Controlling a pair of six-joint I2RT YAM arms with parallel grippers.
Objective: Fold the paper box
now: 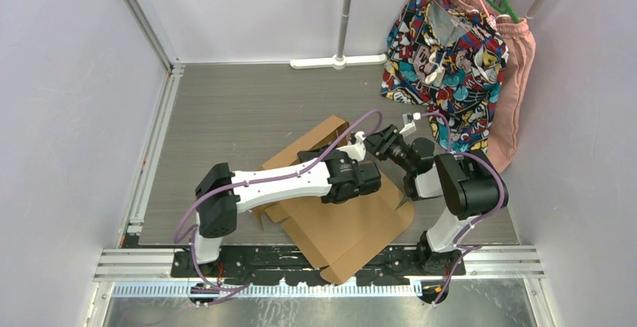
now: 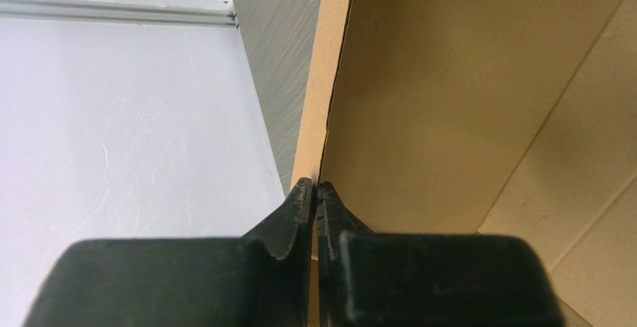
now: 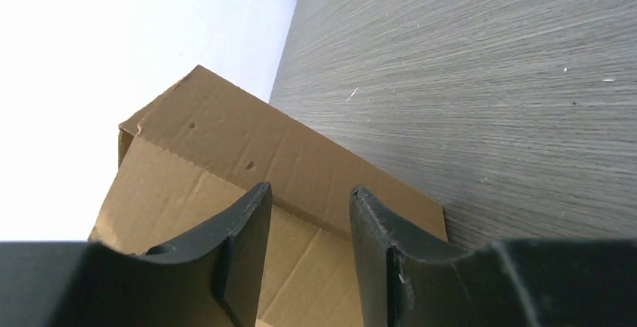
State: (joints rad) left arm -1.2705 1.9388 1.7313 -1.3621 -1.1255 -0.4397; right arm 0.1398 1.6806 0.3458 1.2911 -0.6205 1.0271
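The paper box [image 1: 353, 229] is a brown cardboard sheet lying mostly flat at the table's middle, with its far-left flap [image 1: 323, 133] raised. My left gripper [image 1: 315, 154] is shut on the edge of that raised flap. In the left wrist view the thin cardboard edge [image 2: 324, 79] stands between the closed fingertips of the gripper [image 2: 316, 186], with the panel [image 2: 451, 79] on the right. My right gripper [image 1: 375, 140] hovers open at the sheet's far right edge. In the right wrist view the gripper [image 3: 309, 188] is empty above the cardboard [image 3: 225, 139].
A colourful patterned shirt [image 1: 443, 56] and a pink garment [image 1: 514, 86] hang at the back right. A white pole stand [image 1: 339, 61] sits at the back wall. Metal rails run along the left edge [image 1: 154, 146] and front edge [image 1: 315, 263]. Pale walls enclose the table.
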